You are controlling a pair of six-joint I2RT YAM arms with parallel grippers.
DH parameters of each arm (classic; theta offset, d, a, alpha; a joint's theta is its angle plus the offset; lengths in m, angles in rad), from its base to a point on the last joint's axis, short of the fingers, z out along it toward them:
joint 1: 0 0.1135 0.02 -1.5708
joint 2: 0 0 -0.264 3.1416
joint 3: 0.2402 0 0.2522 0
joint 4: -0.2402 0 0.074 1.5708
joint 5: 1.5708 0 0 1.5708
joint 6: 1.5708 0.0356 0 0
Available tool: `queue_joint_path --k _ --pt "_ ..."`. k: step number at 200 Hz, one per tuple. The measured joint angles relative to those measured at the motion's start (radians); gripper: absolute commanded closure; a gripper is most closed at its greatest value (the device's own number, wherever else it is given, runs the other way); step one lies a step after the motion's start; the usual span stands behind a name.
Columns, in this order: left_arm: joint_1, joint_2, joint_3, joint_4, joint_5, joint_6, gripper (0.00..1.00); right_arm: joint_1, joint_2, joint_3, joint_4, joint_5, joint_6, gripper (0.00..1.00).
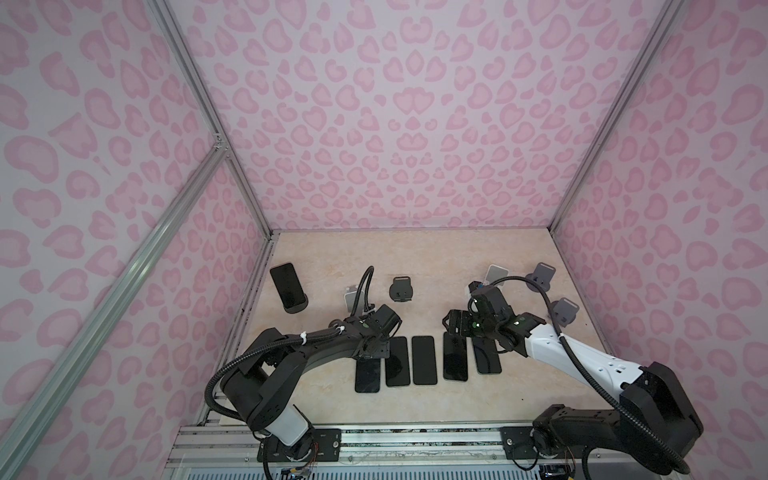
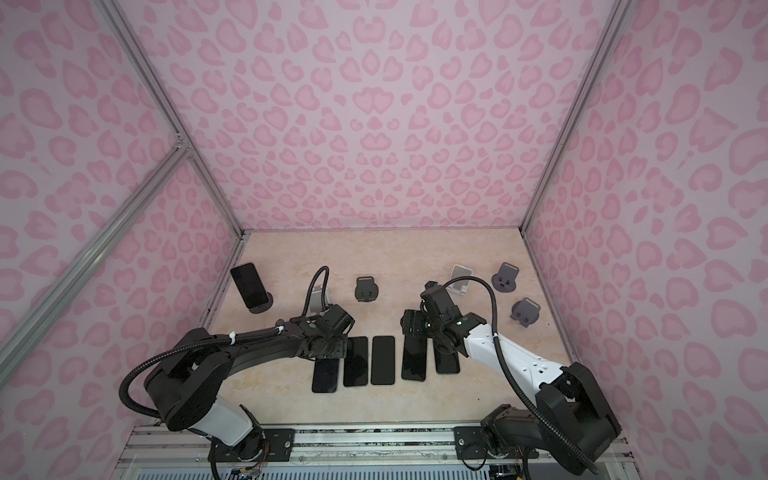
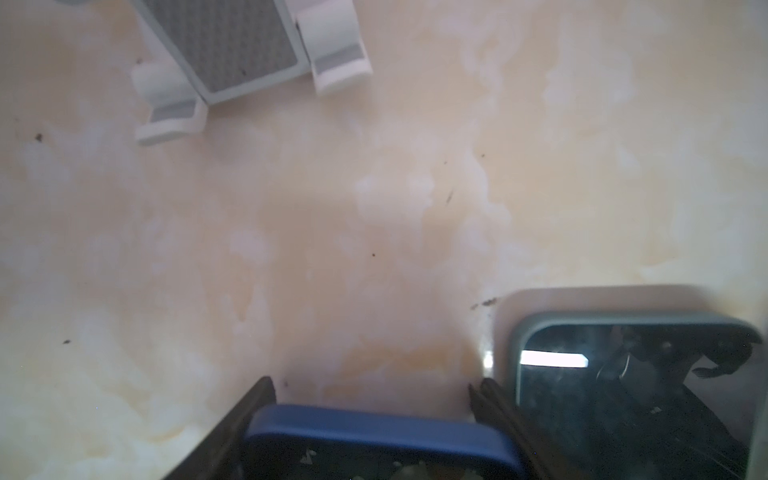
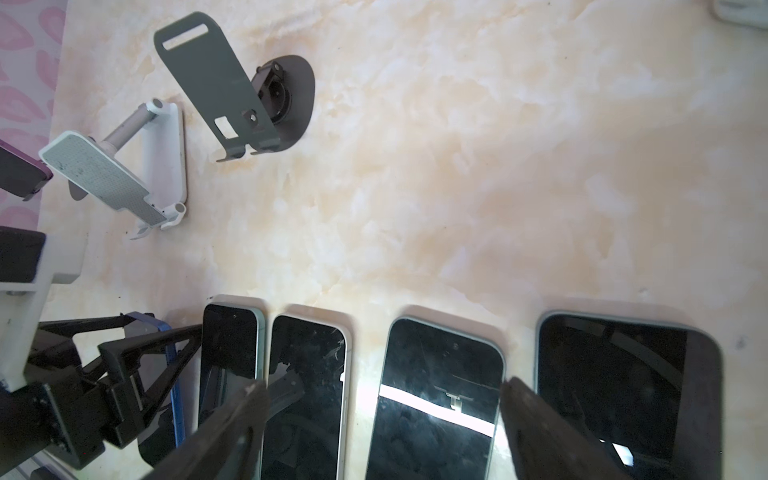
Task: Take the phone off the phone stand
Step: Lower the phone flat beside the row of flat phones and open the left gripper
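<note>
Though near wall (image 1: 199, 299), phone (image 1: 286, 284) open frontward.

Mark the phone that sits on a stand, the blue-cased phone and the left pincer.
phone on stand (image 1: 286, 282): a top view, screen middle.
blue-cased phone (image 3: 374, 426): left wrist view, blue end edge.
left pincer (image 3: 370, 384): left wrist view, midway between fingertips.
</note>
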Motion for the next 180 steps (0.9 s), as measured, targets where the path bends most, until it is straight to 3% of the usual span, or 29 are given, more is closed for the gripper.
queue_joint_path --k 180 --pt "-0.002 0.014 -0.046 0.136 -0.05 -0.026 0.25 0.0 0.019 0.049 -0.006 -0.011 -0.012 0.1"
